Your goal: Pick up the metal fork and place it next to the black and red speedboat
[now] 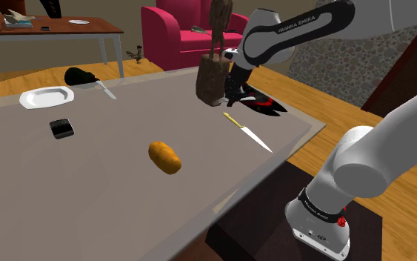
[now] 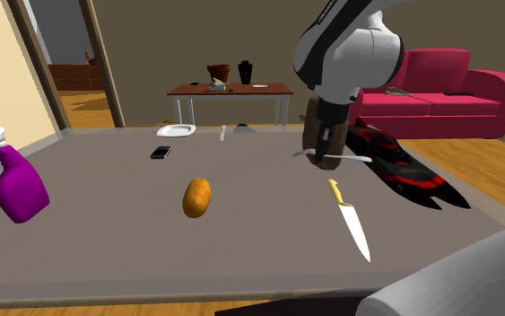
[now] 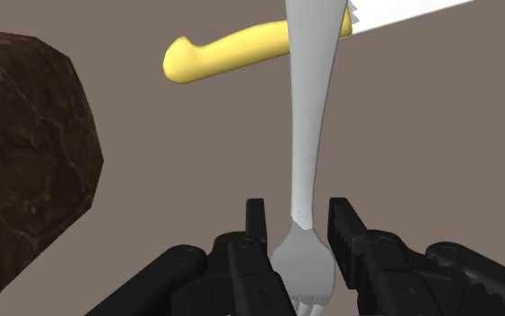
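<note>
my pincer (image 3: 299, 215) is closed to a narrow gap and clasps the fork (image 3: 309, 135) by its neck, one black finger on each side, just where the head widens. the tines lie back toward my palm and the long grey handle runs straight out away from me. in the wrist view the handle crosses in front of the knife (image 3: 241, 47), over the spot where its yellow grip meets the white blade. a dark brown mottled block (image 3: 21, 153) stands close beside my fingers.

in the second exterior view the fork (image 2: 335, 158) lies nearly level under my pincer (image 2: 326, 148), its long axis running across the picture, the thin end toward the black and red speedboat (image 2: 403, 166) at that view's right. the boat sits near it on the grey table (image 2: 107, 242), and i cannot tell whether the fork touches the tabletop. the knife (image 2: 349, 220) lies nearer the camera, blade tip pointing away from the fork.

in the shoulder view my pincer (image 1: 232, 93) hangs between the brown block (image 1: 212, 78) and the speedboat (image 1: 262, 104). farther off on the table are an orange loaf (image 1: 164, 157), a black phone (image 1: 61, 128) and a white plate (image 1: 46, 96).
</note>
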`<state>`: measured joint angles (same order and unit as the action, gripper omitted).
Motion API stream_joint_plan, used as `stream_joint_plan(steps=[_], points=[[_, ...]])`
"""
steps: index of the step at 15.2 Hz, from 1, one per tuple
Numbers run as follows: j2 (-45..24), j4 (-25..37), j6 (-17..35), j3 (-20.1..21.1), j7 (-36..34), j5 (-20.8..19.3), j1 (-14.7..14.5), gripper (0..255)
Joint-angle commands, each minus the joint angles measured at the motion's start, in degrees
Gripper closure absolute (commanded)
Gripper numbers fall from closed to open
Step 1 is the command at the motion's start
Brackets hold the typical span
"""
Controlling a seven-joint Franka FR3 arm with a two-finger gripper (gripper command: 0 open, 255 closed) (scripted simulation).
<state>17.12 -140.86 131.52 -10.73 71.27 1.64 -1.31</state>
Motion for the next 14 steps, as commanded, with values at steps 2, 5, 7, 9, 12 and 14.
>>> stream_joint_plan(steps=[2,5,7,9,12,14], points=[[-1.3,-1.3,2.6,-0.2,0.4,0.3,-0.1,255],[-2.7,-2.5,5.2,-0.4,0.9,0.7,-0.2,255],[-3.7,-3.3,6.9,-0.5,1.2,1.1,-0.3,255],[-4.7,-4.0,8.6,-0.7,1.6,1.4,-0.5,255],[-6.4,-4.9,11.2,-0.9,2.2,2.1,-0.7,255],[-7.6,-5.5,12.9,-1.0,2.7,2.6,-0.9,255]])
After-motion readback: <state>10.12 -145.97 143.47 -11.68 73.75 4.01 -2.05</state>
